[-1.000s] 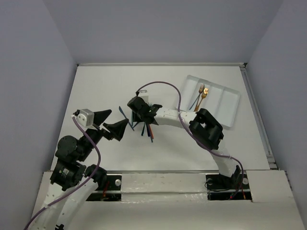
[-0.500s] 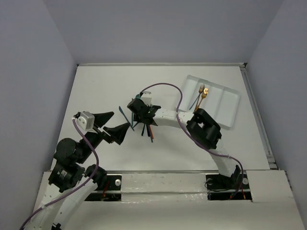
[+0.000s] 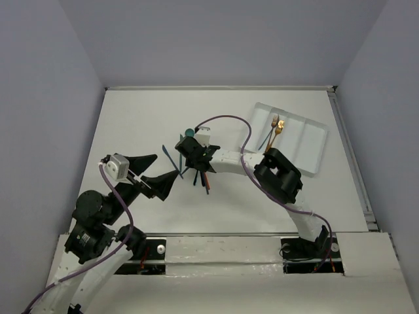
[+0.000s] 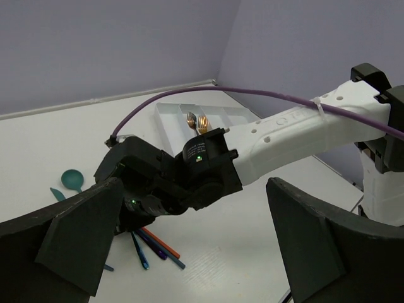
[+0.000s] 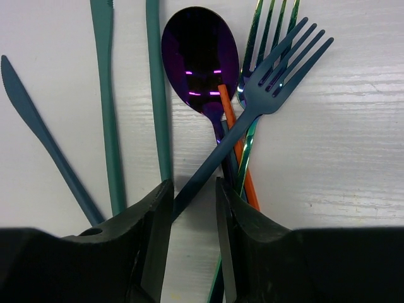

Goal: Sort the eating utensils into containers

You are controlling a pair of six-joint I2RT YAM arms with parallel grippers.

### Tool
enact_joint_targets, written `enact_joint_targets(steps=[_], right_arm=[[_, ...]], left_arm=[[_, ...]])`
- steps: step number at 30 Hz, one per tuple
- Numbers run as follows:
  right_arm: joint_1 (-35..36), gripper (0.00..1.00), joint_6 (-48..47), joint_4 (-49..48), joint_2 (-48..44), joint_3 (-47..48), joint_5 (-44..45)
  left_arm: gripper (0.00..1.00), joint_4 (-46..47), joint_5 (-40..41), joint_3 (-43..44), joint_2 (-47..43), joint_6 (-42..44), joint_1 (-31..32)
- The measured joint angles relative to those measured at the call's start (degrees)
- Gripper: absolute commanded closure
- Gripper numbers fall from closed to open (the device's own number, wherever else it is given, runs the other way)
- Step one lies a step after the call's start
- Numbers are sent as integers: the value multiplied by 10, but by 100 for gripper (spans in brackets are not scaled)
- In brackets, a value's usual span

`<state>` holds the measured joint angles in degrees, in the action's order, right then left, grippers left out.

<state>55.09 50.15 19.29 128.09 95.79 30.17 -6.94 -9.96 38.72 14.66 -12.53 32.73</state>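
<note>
Blue fork [image 5: 266,101] straddled by right claw [image 5: 193,190], arm stretched low, leftward

Light is even and soft, so I see the white table [image 3: 144,124] bright, with only faint shadows under the arms. On the right wrist view the purple spoon [image 5: 199,60] carries four small pink glints, while the right gripper [image 5: 193,186] is a dark, blurred mass. The left gripper [image 4: 194,186] likewise looks soft and dim up close.

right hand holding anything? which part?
Nothing gripped yet: the right hand straddles the blue fork at its lower handle, with gaps showing on both sides.
</note>
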Motion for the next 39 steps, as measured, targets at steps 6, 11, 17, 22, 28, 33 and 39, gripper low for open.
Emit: enact_joint_targets(steps=[6, 11, 17, 22, 28, 33, 39], right_arm=[[0, 70, 5, 7, 0, 0, 9], [0, 72, 7, 8, 0, -3, 14], [0, 64, 5, 4, -2, -10, 16], [0, 68, -5, 2, -4, -11, 15], [0, 77, -9, 9, -5, -11, 16], [0, 88, -11, 15, -5, -11, 21], [0, 99, -15, 17, -5, -10, 24]], left_arm=[[1, -2, 0, 0, -1, 0, 3], [1, -2, 2, 0, -3, 0, 3], [1, -2, 2, 0, -4, 0, 3], [1, -2, 2, 0, -4, 0, 3], [1, -2, 2, 0, -4, 0, 3], [1, -2, 2, 0, -6, 0, 3], [1, -3, 2, 0, -6, 0, 3]])
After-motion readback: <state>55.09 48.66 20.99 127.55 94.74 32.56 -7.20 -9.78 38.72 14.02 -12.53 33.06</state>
